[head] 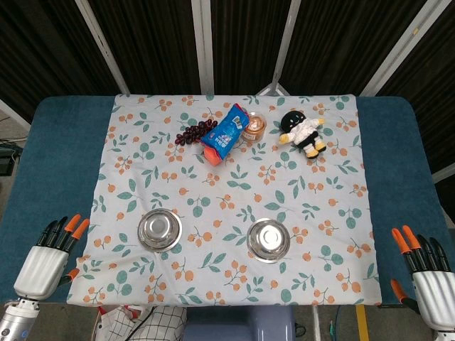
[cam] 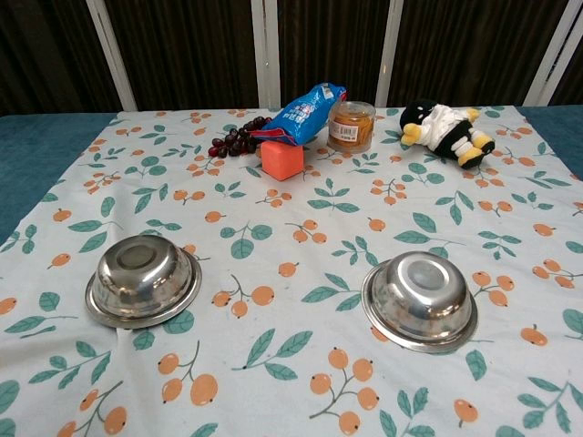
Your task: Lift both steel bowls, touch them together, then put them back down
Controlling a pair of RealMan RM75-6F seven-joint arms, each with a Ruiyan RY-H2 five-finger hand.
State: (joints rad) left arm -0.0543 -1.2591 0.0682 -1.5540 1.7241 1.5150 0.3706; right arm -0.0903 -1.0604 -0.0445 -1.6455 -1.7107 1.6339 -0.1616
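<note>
Steel bowls first: the left steel bowl (head: pixel 159 229) and the right steel bowl (head: pixel 268 239) both sit upside down on the floral tablecloth (head: pixel 234 192), well apart from each other, in the near half of the table. From my chest cam they look like shiny domes with flat rims lying on the cloth, left one at (cam: pixel 143 279) and right one at (cam: pixel 420 299).

My left hand (head: pixel 48 261) hangs off the near left corner, over the blue table edge (head: pixel 50 163), just beside the cloth. Fingers are stretched out and a bit apart, nothing in it. My right hand (head: pixel 426 273) is the same deal at the near right corner, fingers straight, spread, holding nothing. Neither one touches a bowl, and neither shows up in the chest cam.

Far side of the cloth has a row of clutter: a bunch of dark grapes (head: pixel 195 133), a blue snack bag (head: pixel 226 131) leaning on an orange block (cam: pixel 281 159), a small jar (cam: pixel 351 125) with a clear lid just beside the bag, and a plush penguin (head: pixel 302 132) lying on its back further right.
</note>
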